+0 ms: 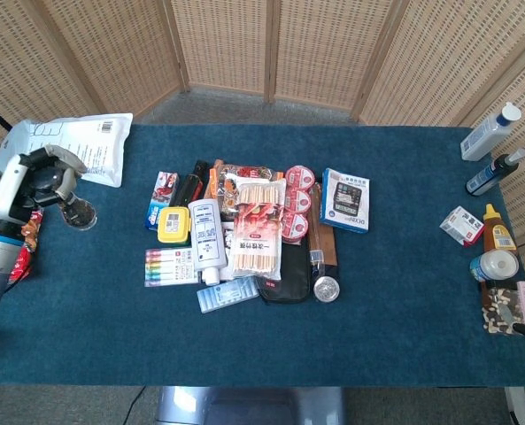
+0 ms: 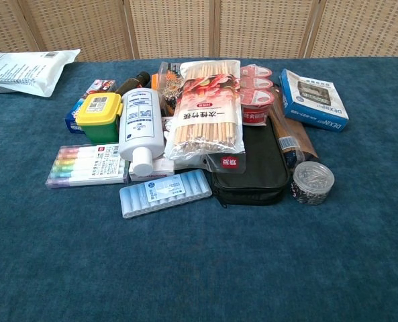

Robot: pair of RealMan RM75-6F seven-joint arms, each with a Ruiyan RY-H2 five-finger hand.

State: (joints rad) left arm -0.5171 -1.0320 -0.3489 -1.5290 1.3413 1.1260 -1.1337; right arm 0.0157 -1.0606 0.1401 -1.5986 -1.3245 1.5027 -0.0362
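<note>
In the head view my left hand [image 1: 39,180] is raised over the table's left end and holds a small clear jar with dark contents [image 1: 78,213] by its top. The jar hangs just in front of a white pouch [image 1: 76,143], which also shows in the chest view [image 2: 25,63]. A red snack bag [image 1: 25,237] lies partly hidden behind my left forearm. The chest view does not show this hand or the jar. Part of my right hand appears at the right edge of the head view.
A pile fills the table's middle: a pack of bamboo chopsticks [image 1: 257,228], a white bottle [image 1: 206,239], a yellow-lidded box [image 1: 173,225], a marker set [image 1: 171,266], a black pouch [image 2: 249,168] and a blue box [image 1: 345,200]. Bottles and small boxes [image 1: 488,239] line the right edge.
</note>
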